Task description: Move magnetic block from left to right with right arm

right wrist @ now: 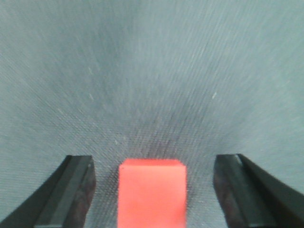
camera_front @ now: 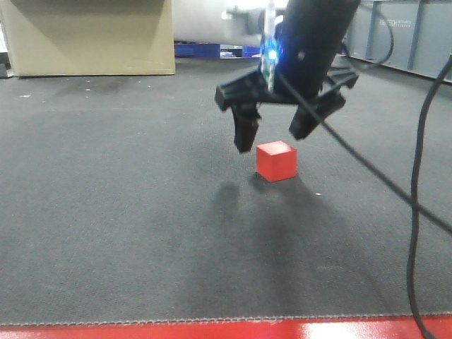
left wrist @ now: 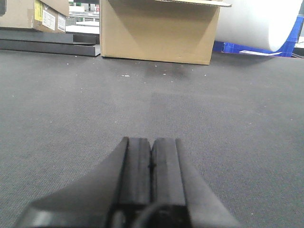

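The magnetic block [camera_front: 276,161], a small bright-red cube, rests on the dark grey mat [camera_front: 106,198]. My right arm [camera_front: 311,42] hangs over it, and the right gripper [camera_front: 275,138] is open, fingertips just above and to either side of the cube. In the right wrist view the block [right wrist: 151,192] sits centred between the two fingers [right wrist: 71,190], with a gap of mat on each side, touching neither. The left gripper [left wrist: 151,147] is shut, its pads pressed together with nothing between them, held well above the mat away from the block.
A large cardboard box [camera_front: 92,35] stands at the back left, also seen as the box [left wrist: 159,31] ahead of the left gripper. Black cables [camera_front: 417,212] trail down the right side. A red strip [camera_front: 212,330] marks the mat's near edge. Grey cabinets [camera_front: 409,35] stand back right.
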